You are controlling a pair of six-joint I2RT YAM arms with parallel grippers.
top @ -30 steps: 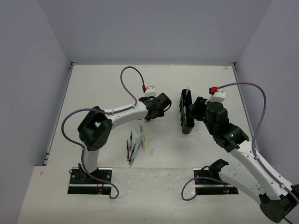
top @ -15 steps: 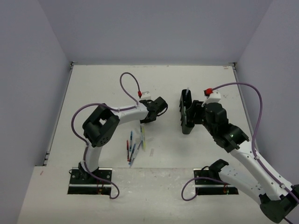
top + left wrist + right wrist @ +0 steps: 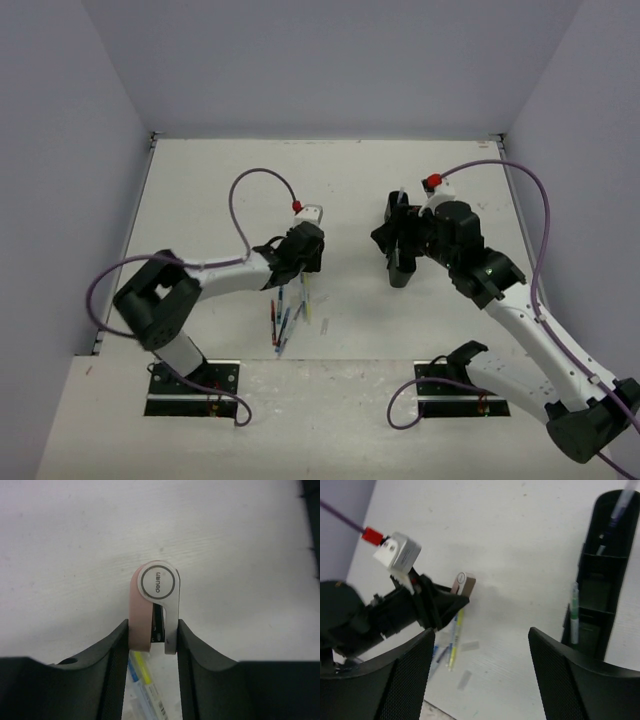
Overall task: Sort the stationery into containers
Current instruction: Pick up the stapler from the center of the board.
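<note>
The left claw (image 3: 152,630) pinches the pinkish-white staple remover over the off-white worktop (image 3: 220,190); the right claw (image 3: 480,680) hangs spread near the black tray (image 3: 594,580). Pale lilac walls (image 3: 330,60) ring it.

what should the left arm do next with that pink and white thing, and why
Probably lift it and carry it right, toward the black tray. The left tool is clamped on the pink-and-white piece from both sides, so the grasp looks done. The tray sits well off to the right and the piece is not in it yet.
</note>
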